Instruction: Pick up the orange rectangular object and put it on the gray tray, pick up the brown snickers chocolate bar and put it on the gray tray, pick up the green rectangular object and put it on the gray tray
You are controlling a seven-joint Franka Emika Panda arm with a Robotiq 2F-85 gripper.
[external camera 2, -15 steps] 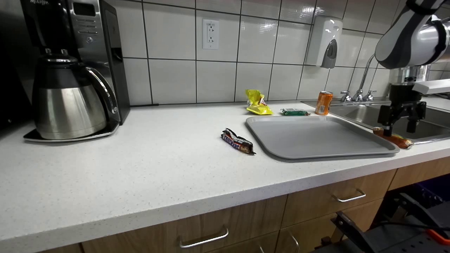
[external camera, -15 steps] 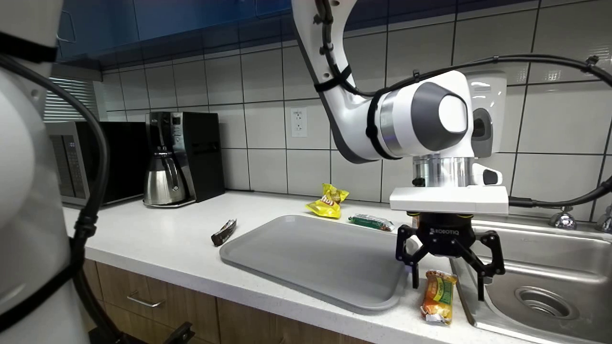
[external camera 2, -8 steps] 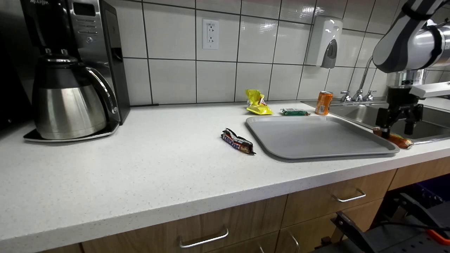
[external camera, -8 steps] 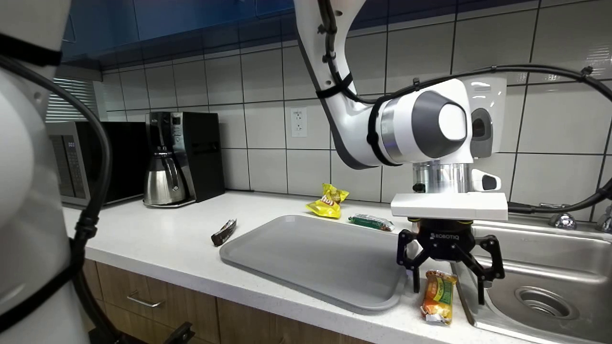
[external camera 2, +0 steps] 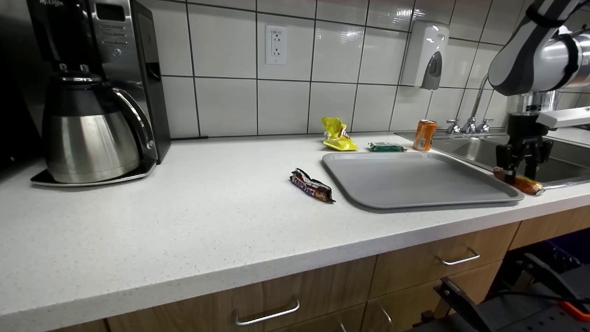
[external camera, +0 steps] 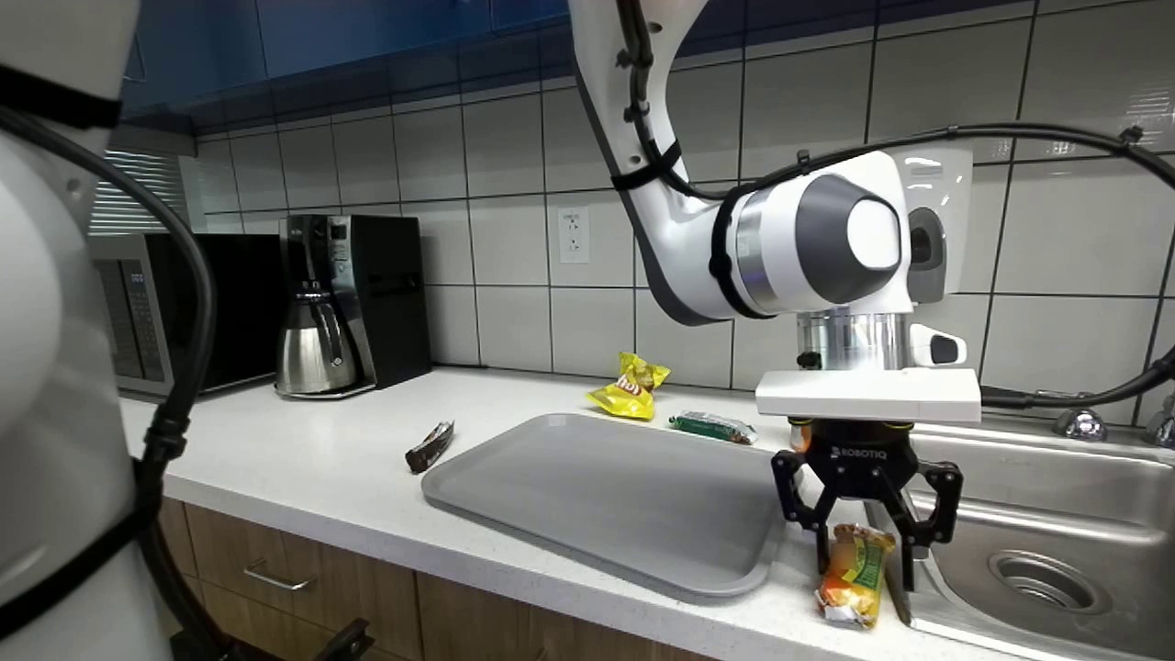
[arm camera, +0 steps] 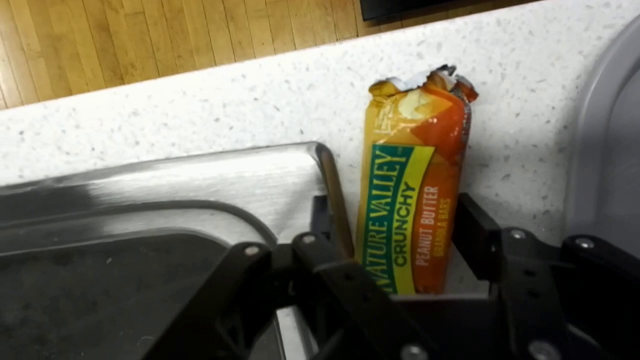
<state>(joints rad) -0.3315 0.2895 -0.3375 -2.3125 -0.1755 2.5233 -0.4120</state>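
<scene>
Claw point(external camera: 865, 576) open, low by bench point(external camera 2: 207, 221), straddling orange packet point(arm camera: 415, 200). Wrist view: tray-side finger point(arm camera: 475, 235) right up at wrapper, can't call contact; sink-side finger point(arm camera: 321, 215) w/ visible gap. Packet lies on bench in strip btwn gray tray point(external camera: 606, 496) & sink point(arm camera: 260, 175), label up: Nature Valley Crunchy, peanut butter. Runs alongside sink rim, apart from tray.

Snickers bar point(external camera 2: 312, 186): dk brown, on bench just beside tray, side away from sink. Green bar point(external camera 2: 386, 147): on bench behind tray, btwn yellow bag point(external camera 2: 339, 137) & upright orange can point(external camera 2: 424, 135) in an exterior view, nr tiled wall point(external camera 2: 286, 101). All 3 bars on bench, outside tray.

Surroundings: coffee maker point(external camera 2: 147, 69) w/ steel carafe point(external camera 2: 94, 143) on bench, well apart from sink; microwave point(external camera: 239, 312) beside it. Soap dispenser point(external camera 2: 426, 55) on wall; faucet point(external camera 2: 470, 124) behind sink. Drawers point(external camera 2: 329, 288) w/ metal handles point(external camera 2: 267, 317) below bench. Arm point(external camera: 817, 239) overhead, white w/ dk gray, cable point(external camera: 955, 131) strapped along it. Wood floor point(arm camera: 150, 40) past bench edge, wrist view.
</scene>
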